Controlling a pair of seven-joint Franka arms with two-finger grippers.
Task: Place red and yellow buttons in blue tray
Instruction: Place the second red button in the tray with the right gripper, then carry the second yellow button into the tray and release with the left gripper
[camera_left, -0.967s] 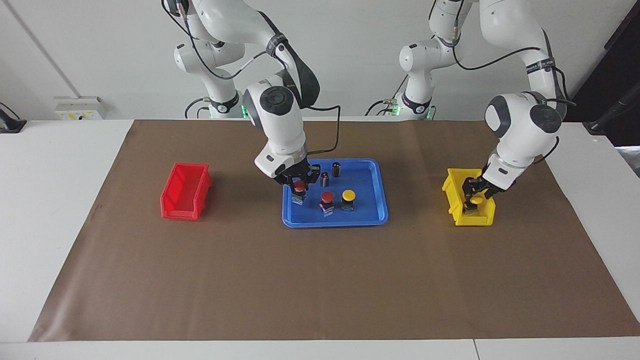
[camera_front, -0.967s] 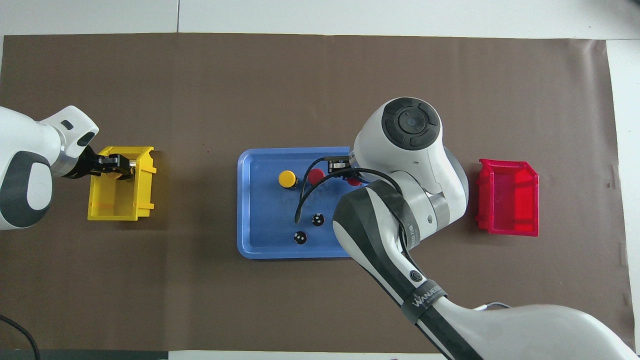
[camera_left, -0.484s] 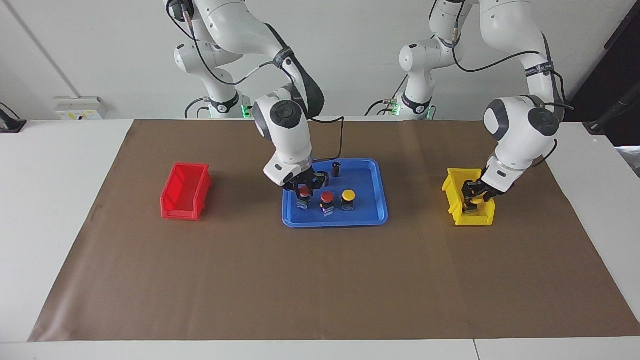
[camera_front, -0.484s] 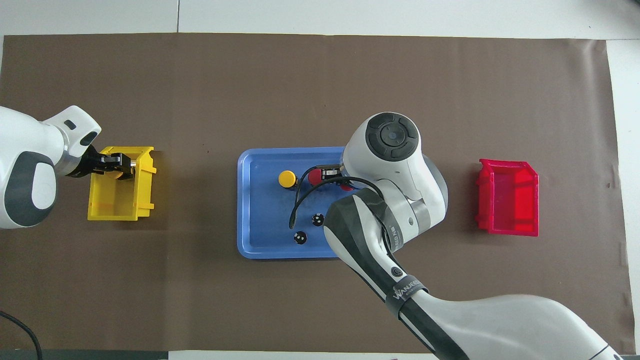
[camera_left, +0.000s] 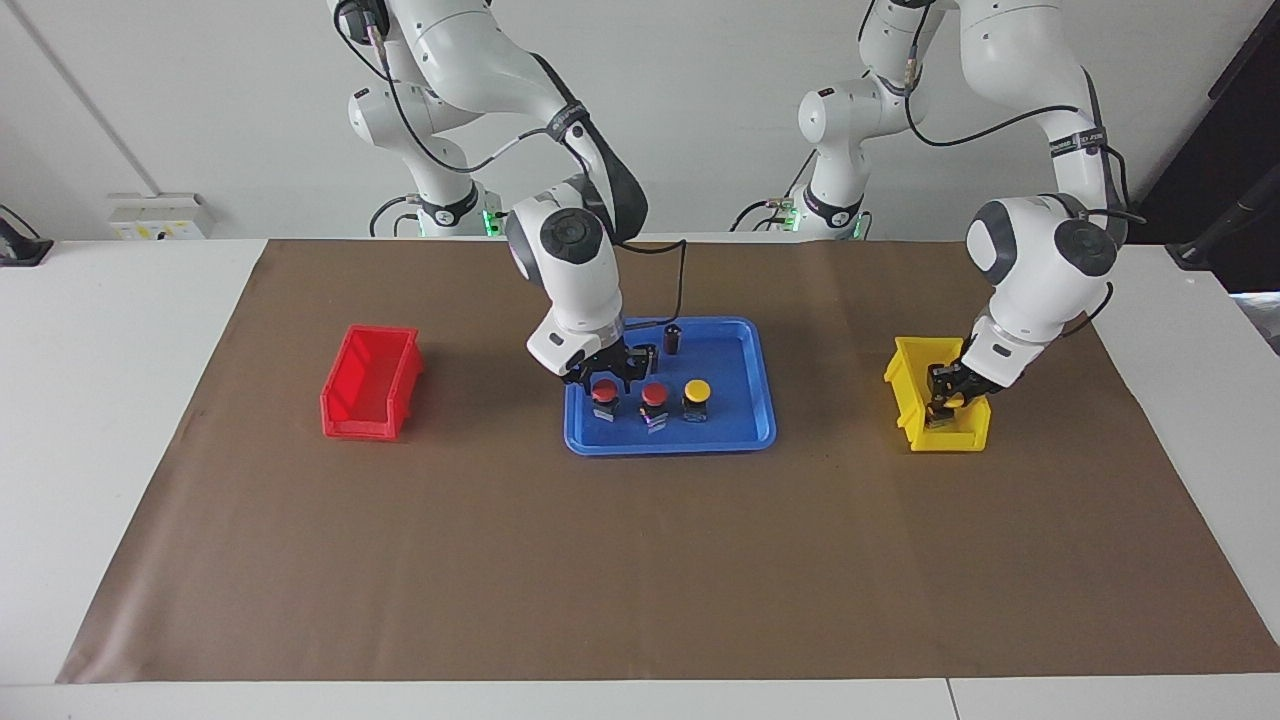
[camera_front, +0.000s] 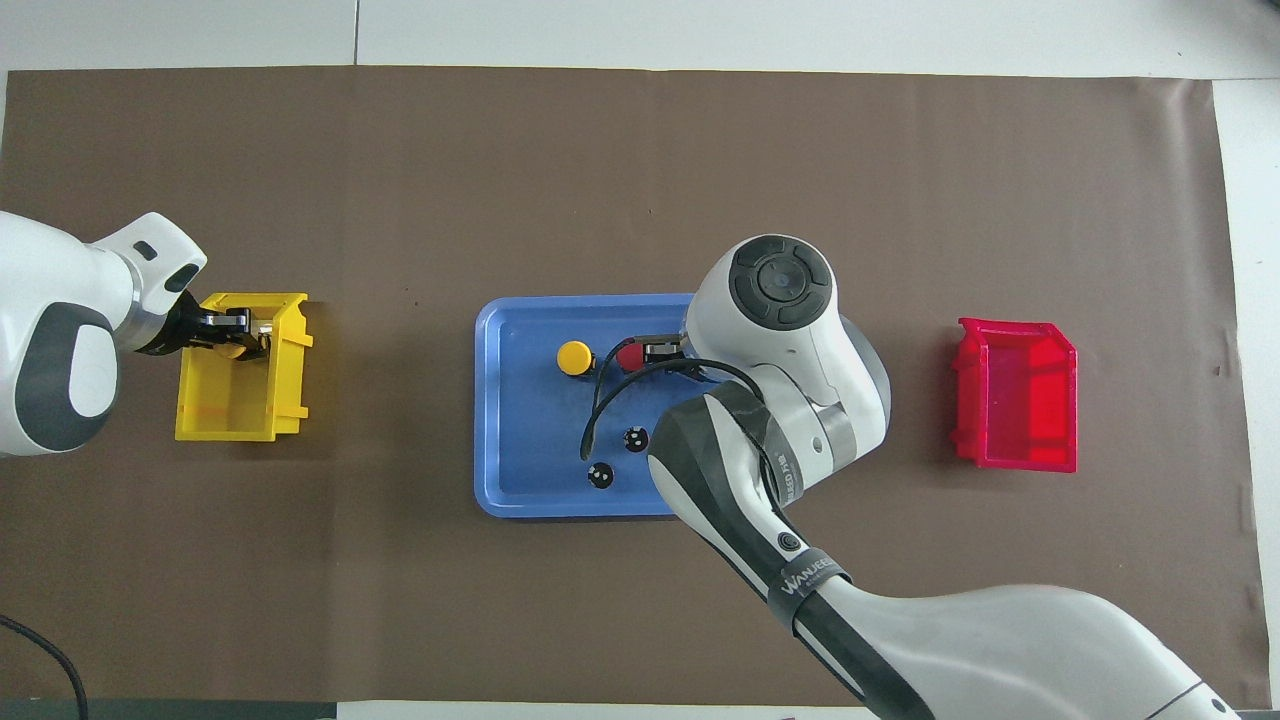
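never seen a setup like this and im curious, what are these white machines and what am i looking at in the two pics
These are two white robot arms at a table, each ending in a two-finger pincer. One picture looks at them from across the table; the other looks down from above their end.

In the middle lies a blue tray with two red buttons, one yellow button and two dark cylinders. A red bin and a yellow bin sit toward the table's ends.

The right pincer is down over one red button in the tray. The left pincer is in the yellow bin, around another yellow button.
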